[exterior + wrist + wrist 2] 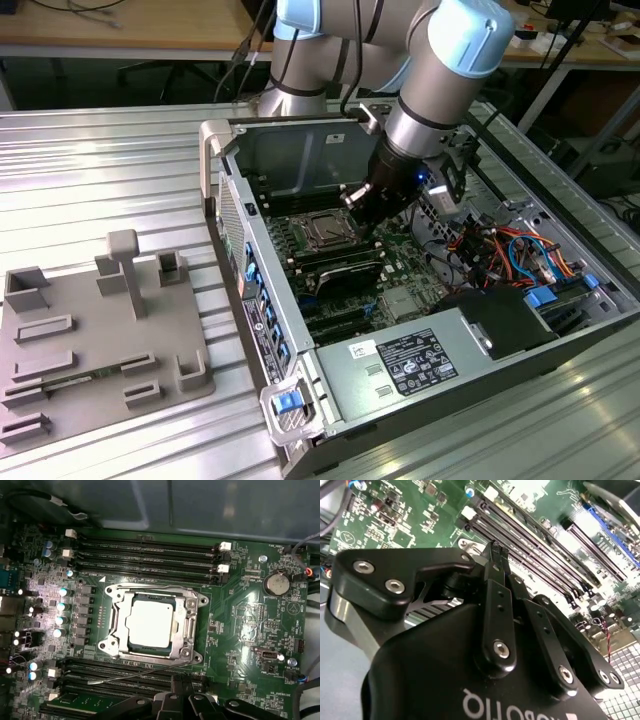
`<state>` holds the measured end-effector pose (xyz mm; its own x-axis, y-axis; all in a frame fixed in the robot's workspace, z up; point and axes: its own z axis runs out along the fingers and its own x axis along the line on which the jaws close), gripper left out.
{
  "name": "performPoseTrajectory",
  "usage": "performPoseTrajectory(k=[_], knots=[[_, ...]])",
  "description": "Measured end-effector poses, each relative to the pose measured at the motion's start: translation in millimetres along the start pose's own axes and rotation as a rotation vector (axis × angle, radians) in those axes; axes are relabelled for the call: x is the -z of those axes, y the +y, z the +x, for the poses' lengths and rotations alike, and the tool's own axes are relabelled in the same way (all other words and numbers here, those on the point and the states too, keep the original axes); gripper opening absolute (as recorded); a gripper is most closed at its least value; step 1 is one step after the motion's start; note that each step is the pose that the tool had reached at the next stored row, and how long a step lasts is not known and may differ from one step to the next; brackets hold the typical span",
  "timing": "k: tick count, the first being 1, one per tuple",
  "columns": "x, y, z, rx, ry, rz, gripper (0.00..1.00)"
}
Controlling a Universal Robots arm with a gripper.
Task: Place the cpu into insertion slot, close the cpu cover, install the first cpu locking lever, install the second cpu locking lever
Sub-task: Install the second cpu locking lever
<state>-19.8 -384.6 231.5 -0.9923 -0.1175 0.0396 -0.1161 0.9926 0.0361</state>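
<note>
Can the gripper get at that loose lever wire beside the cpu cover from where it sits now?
Probably yes. In the first wrist view the gripper sits just past the thin lever wire, which lies over the memory slots beside the cpu cover. Nothing stands between them, and the case is open above.

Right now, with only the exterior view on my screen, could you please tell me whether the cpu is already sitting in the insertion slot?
Observer: Yes. In the first wrist view the cpu lies flat in the insertion slot, silver face up.
Operator: Thank you. From here I cannot judge the cpu cover; is it up or down?
Observer: Down. In the first wrist view its silver frame lies flat around the chip, which shows through the window.
</note>
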Motion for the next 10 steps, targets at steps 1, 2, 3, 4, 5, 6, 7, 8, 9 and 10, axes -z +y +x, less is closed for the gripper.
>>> performPoseTrajectory(k=[1,2,3,4,5,6,7,8,9,10], knots=[[-0.1,0.1,1.1,-0.008,-0.0002,-0.0002,0.11],[-0.3,0.1,1.3,-0.022,-0.0008,-0.0009,0.11],[-0.5,0.1,1.6,-0.030,-0.0011,-0.0013,0.11],[-0.7,0.2,3.0,-0.037,-0.0012,-0.0013,0.11],[-1.0,0.6,5.5,-0.038,-0.0014,-0.0014,0.11],[-1.2,0.9,8.0,-0.038,-0.0014,-0.0015,0.11],[-1.5,1.4,12.0,-0.038,-0.0014,-0.0015,0.11],[-1.7,1.8,15.9,-0.038,-0.0014,-0.0014,0.11],[-2.1,2.4,19.6,-0.038,-0.0013,-0.0015,0.11],[-2.4,2.8,21.4,-0.038,-0.0014,-0.0014,0.11]])
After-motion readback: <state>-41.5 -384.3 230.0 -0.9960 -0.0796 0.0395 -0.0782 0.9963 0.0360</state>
